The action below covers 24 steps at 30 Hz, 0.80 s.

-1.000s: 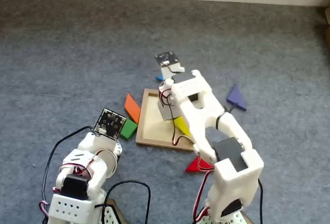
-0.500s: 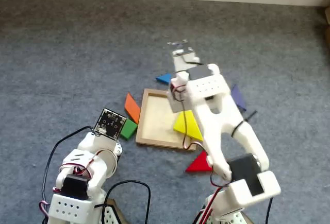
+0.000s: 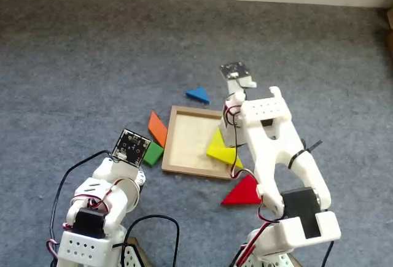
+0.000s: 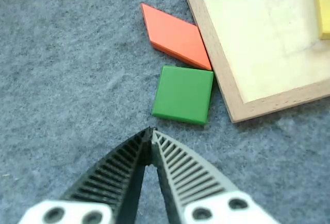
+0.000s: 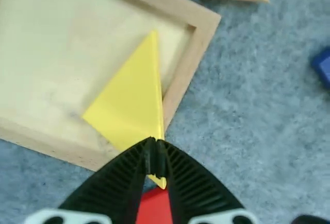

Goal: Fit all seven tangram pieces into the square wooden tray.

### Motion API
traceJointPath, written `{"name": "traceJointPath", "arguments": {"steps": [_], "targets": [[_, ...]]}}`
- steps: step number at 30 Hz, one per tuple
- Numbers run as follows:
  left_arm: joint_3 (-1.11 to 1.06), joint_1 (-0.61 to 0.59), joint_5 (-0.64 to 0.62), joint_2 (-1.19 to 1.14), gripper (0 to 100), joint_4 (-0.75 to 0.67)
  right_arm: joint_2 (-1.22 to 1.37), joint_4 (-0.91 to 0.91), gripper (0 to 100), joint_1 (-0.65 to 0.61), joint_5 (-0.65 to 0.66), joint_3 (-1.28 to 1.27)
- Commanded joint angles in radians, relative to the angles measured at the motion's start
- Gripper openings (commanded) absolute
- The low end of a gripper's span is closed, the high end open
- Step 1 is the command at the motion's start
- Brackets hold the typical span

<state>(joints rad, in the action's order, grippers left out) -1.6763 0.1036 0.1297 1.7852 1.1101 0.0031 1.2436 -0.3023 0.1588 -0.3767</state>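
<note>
- Counting what is done, I judge the job barely begun: one piece of seven is in the tray, and not seated yet.
- My left gripper [image 4: 150,137] hangs over the grey carpet [image 3: 92,64], its ribbed black fingers pressed together on nothing.
- Just beyond it lies the green square [image 4: 183,94], flat and matte, with the orange slanted piece [image 4: 175,36] corner to corner beside it. Both are outside the tray.
- The square wooden tray [image 3: 168,138] has a pale floor and a raised rim.
- A small blue triangle [image 3: 198,95] waits on the carpet beyond it.
- The yellow triangle [image 3: 221,147] lies inside, one sharp corner riding over the rim.
- My right gripper [image 5: 154,149] sits closed above that corner. I cannot see it gripping anything.
- The red triangle [image 3: 242,192] lies outside, near that corner.
</note>
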Motion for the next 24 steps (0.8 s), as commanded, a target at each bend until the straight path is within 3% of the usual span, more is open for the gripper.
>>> {"name": "traceJointPath", "arguments": {"steps": [1,15,24], "targets": [[-0.019,-0.002,-0.005,0.016,1,0.003,0.054,-0.012,1.2,0.008,0.011,0.012],[-0.019,-0.002,-0.005,0.016,1,0.003,0.110,-0.001,1.2,-0.133,0.058,0.016],[-0.019,-0.002,-0.005,0.016,1,0.003,0.111,-0.073,1.2,-0.162,-0.038,0.016]]}}
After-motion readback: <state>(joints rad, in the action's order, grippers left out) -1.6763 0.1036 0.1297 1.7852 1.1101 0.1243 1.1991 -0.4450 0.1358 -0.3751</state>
